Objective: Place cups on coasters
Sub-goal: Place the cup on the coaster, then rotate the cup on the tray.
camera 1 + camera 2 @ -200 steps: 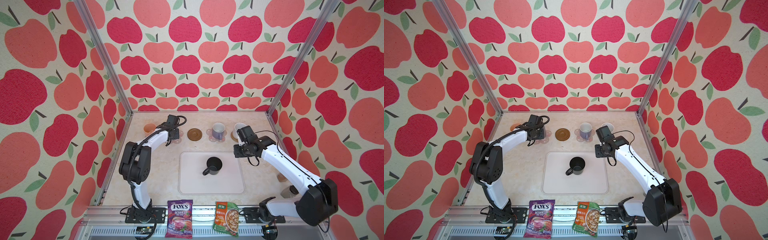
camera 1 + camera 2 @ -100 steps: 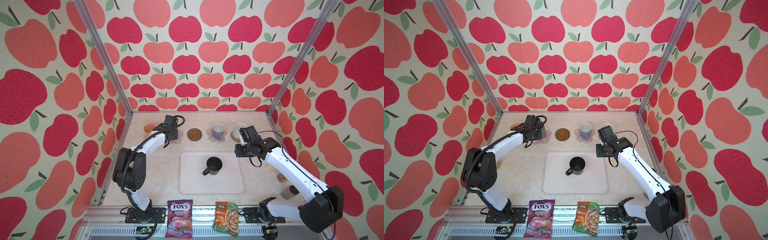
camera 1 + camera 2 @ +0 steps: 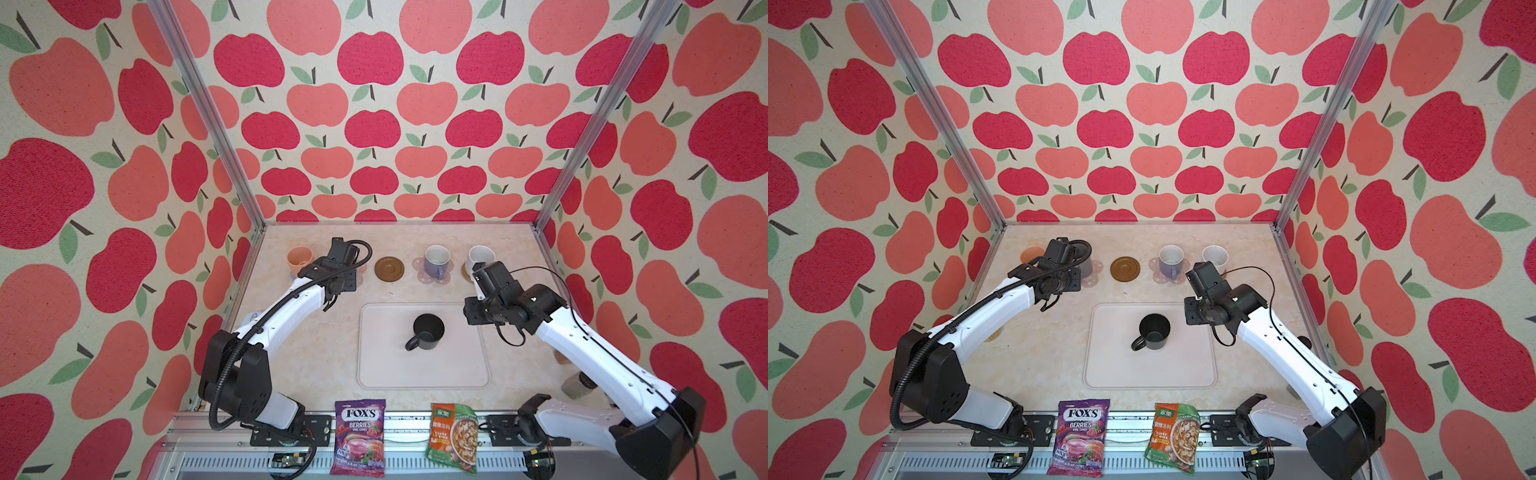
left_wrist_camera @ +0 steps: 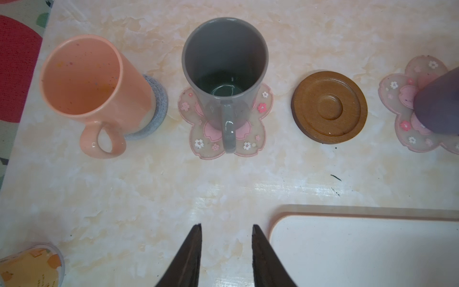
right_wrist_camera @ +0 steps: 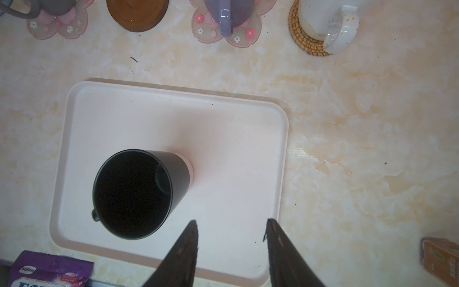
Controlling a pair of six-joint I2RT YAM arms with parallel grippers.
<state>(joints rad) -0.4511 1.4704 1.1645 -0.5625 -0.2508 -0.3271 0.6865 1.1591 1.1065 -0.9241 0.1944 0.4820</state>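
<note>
The matt black handled mug stands upright near the middle of the large pale rectangular tray, its loop handle turned to about 8 o'clock in both top views. The bare round brown wooden coaster lies off the tray at about 11 o'clock from the mug. The right gripper hangs near the mug, at about 3 o'clock of it, jaws parted wide and holding nothing. The left gripper is parted more narrowly, also empty, over the pale marbled tabletop at about 10 o'clock. The mug is probably rigid, fairly heavy for its size, smooth-walled and breakable, so it wants a firm grip and a gentle set-down. As the handle faces away from the right arm, a pinch across the rim wall at 3 o'clock, one finger inside, looks the surest hold.
</note>
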